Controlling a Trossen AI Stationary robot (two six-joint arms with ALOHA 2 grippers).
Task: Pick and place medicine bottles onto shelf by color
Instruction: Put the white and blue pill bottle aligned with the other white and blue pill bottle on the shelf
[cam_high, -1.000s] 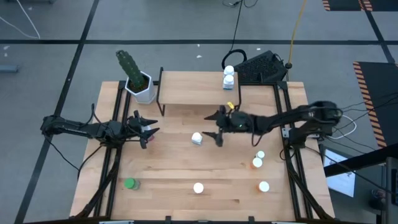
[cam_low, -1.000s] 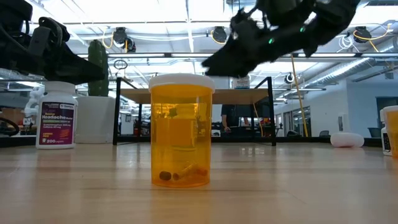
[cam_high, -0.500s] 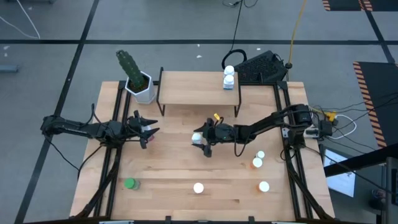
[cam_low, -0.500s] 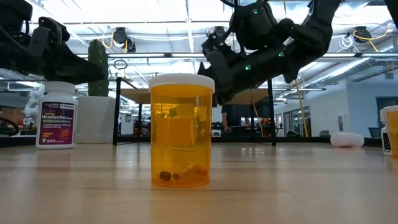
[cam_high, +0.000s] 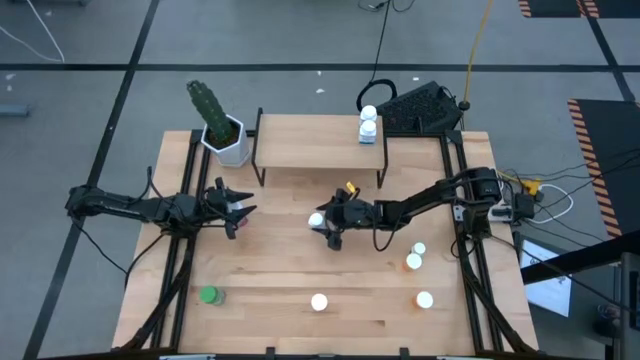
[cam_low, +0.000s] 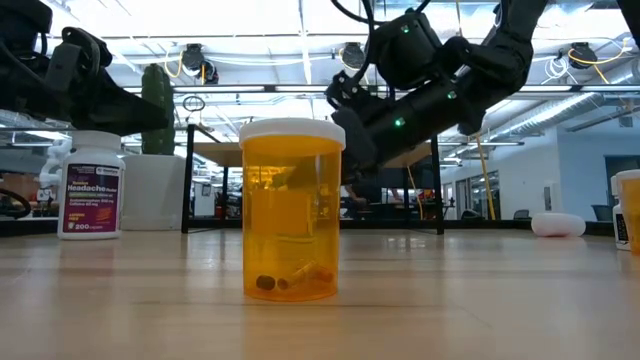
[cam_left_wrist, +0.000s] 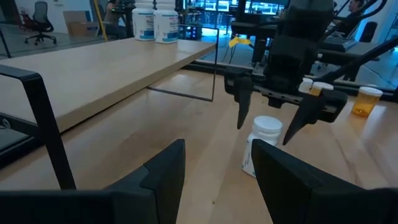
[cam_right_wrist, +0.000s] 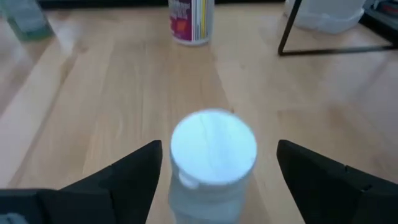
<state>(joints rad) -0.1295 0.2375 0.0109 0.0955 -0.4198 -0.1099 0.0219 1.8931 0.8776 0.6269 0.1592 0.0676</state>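
Observation:
A small pale medicine bottle (cam_high: 317, 220) with a white cap (cam_right_wrist: 213, 148) stands upright on the table's middle, in front of the shelf (cam_high: 310, 145). My right gripper (cam_high: 324, 224) is open, low over the table, with one finger on each side of this bottle, apart from it. The left wrist view shows the same: the bottle (cam_left_wrist: 261, 146) between the two dark fingers. My left gripper (cam_high: 245, 208) waits open at the table's left with nothing between its fingers. Two white-capped bottles (cam_high: 368, 125) stand on the shelf's right end.
More bottles stand on the table: a green one (cam_high: 208, 295), an orange one (cam_low: 292, 210) at the near middle, three at the near right (cam_high: 415, 258), and a white one with a pink label (cam_right_wrist: 191, 22) by my left gripper. A cactus pot (cam_high: 228, 140) stands far left.
My right gripper has come down and gone toward the table's left, tipping further downward, until its fingers stand on either side of the white-capped bottle. The bottle has kept its place.

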